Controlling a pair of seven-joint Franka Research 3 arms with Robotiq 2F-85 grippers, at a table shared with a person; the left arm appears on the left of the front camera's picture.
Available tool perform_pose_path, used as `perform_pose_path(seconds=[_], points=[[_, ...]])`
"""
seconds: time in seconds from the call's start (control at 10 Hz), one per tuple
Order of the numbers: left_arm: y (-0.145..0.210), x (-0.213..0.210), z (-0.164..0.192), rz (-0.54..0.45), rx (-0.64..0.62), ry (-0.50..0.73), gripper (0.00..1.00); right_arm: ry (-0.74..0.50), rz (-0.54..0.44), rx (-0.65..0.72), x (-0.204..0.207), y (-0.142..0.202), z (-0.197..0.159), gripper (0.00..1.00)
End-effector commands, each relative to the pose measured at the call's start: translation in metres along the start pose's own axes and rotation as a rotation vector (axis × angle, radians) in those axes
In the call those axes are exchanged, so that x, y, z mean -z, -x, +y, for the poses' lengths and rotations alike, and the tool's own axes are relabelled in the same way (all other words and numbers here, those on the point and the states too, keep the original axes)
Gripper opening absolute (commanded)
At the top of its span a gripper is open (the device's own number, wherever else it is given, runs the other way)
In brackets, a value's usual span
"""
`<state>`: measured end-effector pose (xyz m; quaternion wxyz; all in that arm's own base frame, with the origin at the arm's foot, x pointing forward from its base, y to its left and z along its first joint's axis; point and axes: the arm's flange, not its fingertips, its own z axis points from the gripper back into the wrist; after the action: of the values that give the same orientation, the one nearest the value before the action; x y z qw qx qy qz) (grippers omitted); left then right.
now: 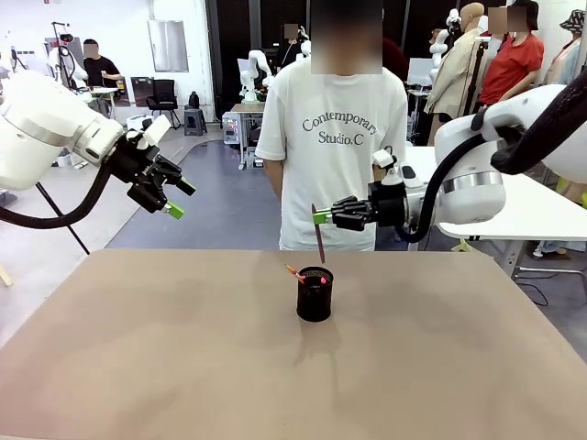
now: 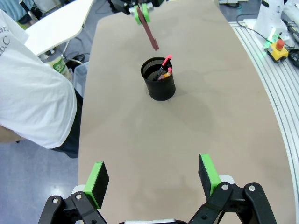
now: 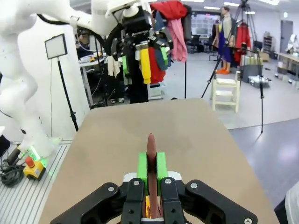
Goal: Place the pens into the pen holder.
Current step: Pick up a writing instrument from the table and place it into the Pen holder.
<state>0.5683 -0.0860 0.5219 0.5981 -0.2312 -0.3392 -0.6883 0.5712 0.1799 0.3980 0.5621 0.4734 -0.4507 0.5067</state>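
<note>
The black mesh pen holder (image 1: 315, 295) stands upright near the table's middle. Two pens lean inside it: a black one with a red-pink end (image 2: 166, 60) and an orange one (image 1: 293, 272). My right gripper (image 1: 320, 217) is shut on a dark red pen (image 1: 318, 240), which hangs nearly upright with its lower tip just above the holder's far rim. In the right wrist view that pen (image 3: 151, 147) sticks up between the green pads (image 3: 143, 169). My left gripper (image 1: 181, 199) hangs open and empty, raised over the table's left side.
A person in a white T-shirt (image 1: 330, 137) stands at the far edge of the table, right behind the holder. The brown tabletop (image 1: 165, 348) is bare around the cup. An emergency stop button (image 2: 279, 49) sits off the table beside the rail.
</note>
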Motion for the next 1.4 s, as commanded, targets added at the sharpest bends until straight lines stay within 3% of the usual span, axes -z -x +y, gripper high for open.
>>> perform_pose_path(seconds=[0.0, 1.0, 1.1, 1.3], points=[[0.0, -0.003, 0.0, 0.0, -0.002, 0.01, 1.0, 0.02, -0.027, -0.118, 0.008, 0.01, 0.003, 0.0], [0.0, -0.003, 0.0, 0.0, -0.002, 0.01, 1.0, -0.007, -0.012, -0.07, 0.009, 0.017, 0.003, 0.0], [0.0, -0.003, 0.0, 0.0, -0.002, 0.01, 1.0, -0.016, 0.004, -0.105, 0.007, 0.015, -0.004, 0.12], [0.0, -0.003, 0.0, 0.0, -0.002, 0.01, 1.0, -0.025, -0.006, -0.097, 0.005, 0.013, -0.005, 0.48]])
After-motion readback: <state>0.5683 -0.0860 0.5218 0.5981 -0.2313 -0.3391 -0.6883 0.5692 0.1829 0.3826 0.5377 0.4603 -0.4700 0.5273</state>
